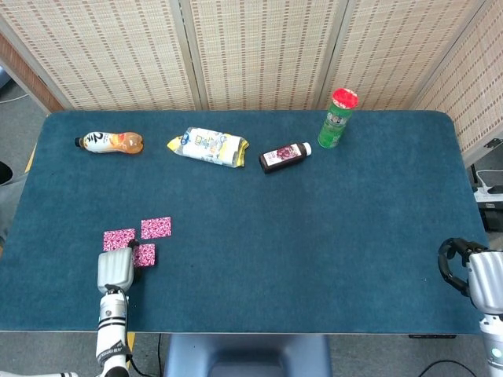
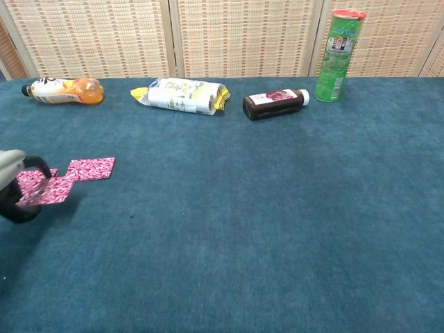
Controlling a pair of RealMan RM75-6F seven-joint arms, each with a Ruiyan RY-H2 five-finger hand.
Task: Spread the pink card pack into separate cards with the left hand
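Note:
Three pink patterned cards show apart near the table's front left in the head view: one at the left, one further back and right, one nearest the front. My left hand sits just in front of them, its dark fingers holding the nearest card. In the chest view the left hand is cut off by the left edge, and a black finger lies over the near card; the far card lies free. My right hand hangs off the table's front right corner, fingers curled on nothing.
Along the back of the blue table lie an orange drink bottle, a yellow-and-white snack bag and a dark bottle. A green canister with a red lid stands upright.

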